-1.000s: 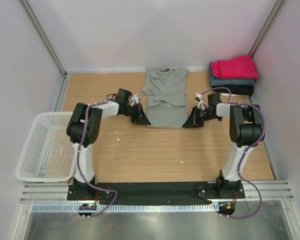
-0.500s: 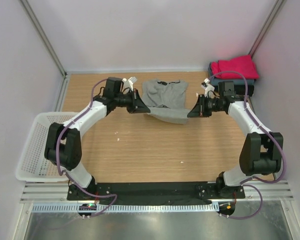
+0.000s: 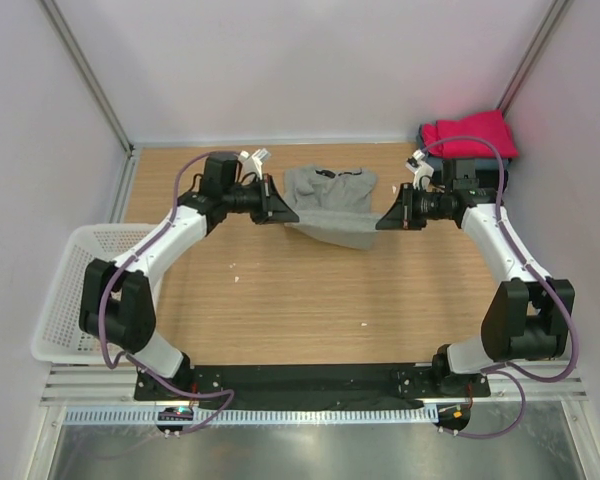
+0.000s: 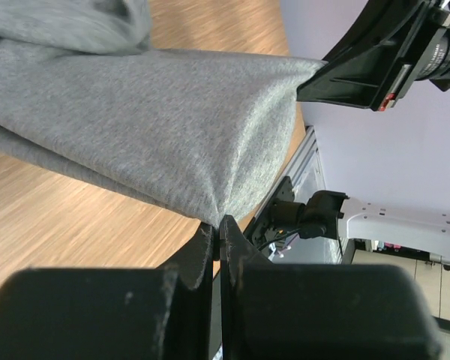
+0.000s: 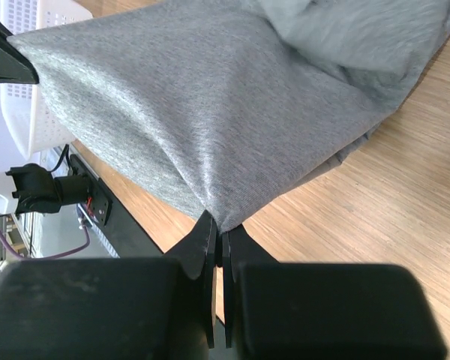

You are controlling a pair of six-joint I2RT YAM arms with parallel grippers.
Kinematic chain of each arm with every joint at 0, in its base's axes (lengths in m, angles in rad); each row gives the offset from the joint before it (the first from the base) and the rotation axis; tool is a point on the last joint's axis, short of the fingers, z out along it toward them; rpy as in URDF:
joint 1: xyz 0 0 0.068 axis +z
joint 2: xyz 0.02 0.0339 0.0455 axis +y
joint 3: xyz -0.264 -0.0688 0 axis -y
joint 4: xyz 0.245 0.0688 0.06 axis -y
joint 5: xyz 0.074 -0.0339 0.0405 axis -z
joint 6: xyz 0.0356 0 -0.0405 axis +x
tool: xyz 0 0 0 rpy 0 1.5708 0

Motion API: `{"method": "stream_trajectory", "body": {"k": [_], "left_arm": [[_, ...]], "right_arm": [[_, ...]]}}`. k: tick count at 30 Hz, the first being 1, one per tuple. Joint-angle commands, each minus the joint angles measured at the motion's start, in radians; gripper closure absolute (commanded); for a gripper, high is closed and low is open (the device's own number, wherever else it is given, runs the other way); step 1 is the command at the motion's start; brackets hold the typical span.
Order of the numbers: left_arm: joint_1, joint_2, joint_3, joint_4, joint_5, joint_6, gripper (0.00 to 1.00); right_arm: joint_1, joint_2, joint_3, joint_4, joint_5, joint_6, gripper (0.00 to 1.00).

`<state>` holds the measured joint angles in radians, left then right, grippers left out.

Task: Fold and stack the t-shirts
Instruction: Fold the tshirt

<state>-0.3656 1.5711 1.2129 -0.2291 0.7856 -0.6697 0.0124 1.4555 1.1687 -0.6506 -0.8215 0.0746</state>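
Observation:
The heather-grey t-shirt (image 3: 330, 205) lies at the back middle of the table, its lower half lifted and stretched between both grippers above the collar half. My left gripper (image 3: 280, 212) is shut on the left hem corner; the cloth (image 4: 157, 127) fans out from its jaws. My right gripper (image 3: 384, 220) is shut on the right hem corner, and the cloth (image 5: 232, 105) spreads from its jaws. A folded stack stands at the back right: the magenta-red tee (image 3: 470, 133) on top, the slate-blue one (image 3: 432, 162) under it, the black one (image 3: 496, 180) at the bottom.
A white mesh basket (image 3: 88, 290) stands at the left edge of the table and shows in the right wrist view (image 5: 37, 90). The wooden table (image 3: 310, 300) runs to the black rail in front. Grey walls close in at the back and the sides.
Both grippers lifted the shirt's bottom hem from the near side and carried it back towards the collar. The shirt went from flat to half lifted off the table.

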Motion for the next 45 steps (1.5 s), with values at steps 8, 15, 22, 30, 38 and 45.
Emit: {"method": "stream_trajectory", "body": {"k": [8,15,22,30,38,45], "left_arm": [[0.013,0.191,0.137,-0.056,-0.016,0.103,1.00],[0.037,0.411,0.416,-0.140,-0.031,0.160,1.00],[0.044,0.648,0.802,-0.213,-0.104,0.228,1.00],[0.060,0.840,1.042,-0.173,-0.232,0.306,1.00],[0.068,0.986,1.183,-0.049,-0.400,0.378,1.00],[0.077,0.956,1.199,-0.033,-0.385,0.366,1.00]], "right_arm": [[0.006,0.167,0.083,0.140,0.053,0.037,0.98],[0.017,0.322,0.255,0.189,0.093,0.044,0.99],[0.015,0.512,0.514,0.206,0.151,0.042,0.99],[0.015,0.805,0.847,0.204,0.196,0.080,0.98],[0.017,1.032,1.094,0.247,0.228,0.131,0.99],[0.018,0.990,1.064,0.278,0.202,0.156,0.99]]}}
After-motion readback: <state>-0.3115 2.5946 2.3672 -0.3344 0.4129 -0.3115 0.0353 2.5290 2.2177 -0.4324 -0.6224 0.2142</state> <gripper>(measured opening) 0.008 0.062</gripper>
